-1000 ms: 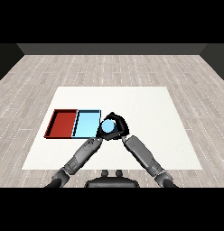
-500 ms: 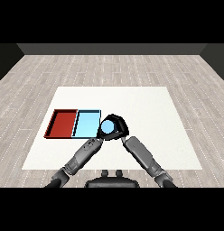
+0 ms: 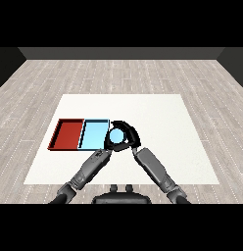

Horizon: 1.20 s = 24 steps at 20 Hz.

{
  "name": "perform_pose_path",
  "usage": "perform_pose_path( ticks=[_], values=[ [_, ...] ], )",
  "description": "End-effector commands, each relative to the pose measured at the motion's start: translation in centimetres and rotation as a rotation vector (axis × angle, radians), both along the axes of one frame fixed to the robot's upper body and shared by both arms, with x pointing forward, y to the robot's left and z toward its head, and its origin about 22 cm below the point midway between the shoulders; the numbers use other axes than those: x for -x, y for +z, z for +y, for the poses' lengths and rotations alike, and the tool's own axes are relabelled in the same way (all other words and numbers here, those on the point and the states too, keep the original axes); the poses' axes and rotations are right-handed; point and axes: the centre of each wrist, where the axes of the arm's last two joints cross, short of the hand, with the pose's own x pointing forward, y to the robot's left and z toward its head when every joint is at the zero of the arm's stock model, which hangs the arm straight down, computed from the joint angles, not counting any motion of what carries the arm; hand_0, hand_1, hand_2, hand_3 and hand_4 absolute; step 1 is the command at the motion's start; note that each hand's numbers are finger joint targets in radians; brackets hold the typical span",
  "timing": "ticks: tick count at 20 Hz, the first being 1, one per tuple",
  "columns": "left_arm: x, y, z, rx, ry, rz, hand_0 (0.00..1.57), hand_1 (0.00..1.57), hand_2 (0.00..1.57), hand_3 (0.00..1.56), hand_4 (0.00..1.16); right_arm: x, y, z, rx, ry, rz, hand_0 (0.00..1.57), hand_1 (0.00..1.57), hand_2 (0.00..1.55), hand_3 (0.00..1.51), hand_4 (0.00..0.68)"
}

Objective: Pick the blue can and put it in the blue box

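Your right hand (image 3: 127, 138) curls round the blue can (image 3: 116, 136), holding it just at the blue tray's (image 3: 93, 135) right edge, likely ready to carry over. Your left hand (image 3: 107, 145): fingers hidden, can't tell. Beyond, the red tray (image 3: 68, 133) sits on the worktop (image 3: 157, 112).

White table (image 3: 157, 112) on pale wood-plank floor (image 3: 143, 73) (dark wall (image 3: 121, 53) behind)

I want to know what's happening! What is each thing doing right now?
Can: held by the right hand, at the blue tray's right edge.
Right hand: curled round the can.
Left hand: beside the can; fingers hidden.
Blue tray: nothing inside.
Red tray: nothing inside.
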Motion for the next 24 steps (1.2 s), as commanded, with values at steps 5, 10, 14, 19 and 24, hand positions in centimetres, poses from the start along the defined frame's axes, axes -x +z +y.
perform_pose_path(
  ticks=[5,10,14,19,24],
  values=[
    [-0.8,-0.3,0.5,0.043,0.004,-0.077,1.57,1.57,1.55,1.44,1.12,-0.2,0.9,0.1,0.016,-0.028,-0.017,0.00,0.00,0.00,0.00,0.000],
    [-1.2,0.2,0.4,-0.039,0.043,-0.117,1.57,1.57,1.57,1.48,1.14,-1.3,1.0,-4.6,-0.053,-0.095,-0.033,0.00,0.00,0.00,0.00,0.000],
    [-1.0,0.9,1.1,-0.046,0.063,-0.123,1.57,1.57,1.57,1.49,1.15,0.4,1.4,-4.3,-0.097,-0.065,-0.057,0.00,0.00,0.00,0.00,0.000],
    [-1.2,-2.0,3.1,-0.102,0.115,-0.097,1.57,1.57,1.57,1.47,1.12,1.9,1.7,-8.8,-0.120,-0.084,-0.082,0.00,0.00,0.00,0.00,0.000],
    [-4.3,-0.1,7.5,-0.189,0.241,-0.097,1.57,1.57,1.56,1.48,1.15,4.9,3.2,-13.2,-0.132,-0.133,-0.145,0.00,0.00,0.00,0.00,0.000]
  ],
)
